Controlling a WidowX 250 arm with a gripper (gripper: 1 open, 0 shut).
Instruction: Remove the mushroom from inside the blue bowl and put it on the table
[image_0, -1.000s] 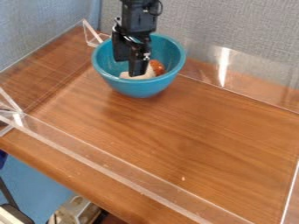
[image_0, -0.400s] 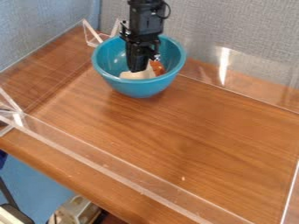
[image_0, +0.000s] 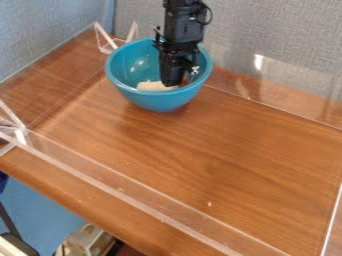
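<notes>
The blue bowl (image_0: 131, 62) stands at the back of the table (image_0: 201, 150), left of centre. Inside it lies the mushroom (image_0: 154, 87), whose cream body shows at the bowl's bottom. Its right end is hidden behind the fingers. My black gripper (image_0: 175, 75) reaches straight down into the bowl from above. Its jaws are shut, and its tips are over the mushroom's right end. The mushroom still rests low in the bowl.
Low clear acrylic walls edge the table: one (image_0: 287, 80) at the back right, one (image_0: 160, 205) along the front, and one (image_0: 54, 60) at the left. A grey fabric wall (image_0: 267, 30) rises behind the table.
The gripper has shifted right inside the bowl and its jaws have closed from wide open to shut. The mushroom's orange patch, visible earlier, is now covered by the fingers.
</notes>
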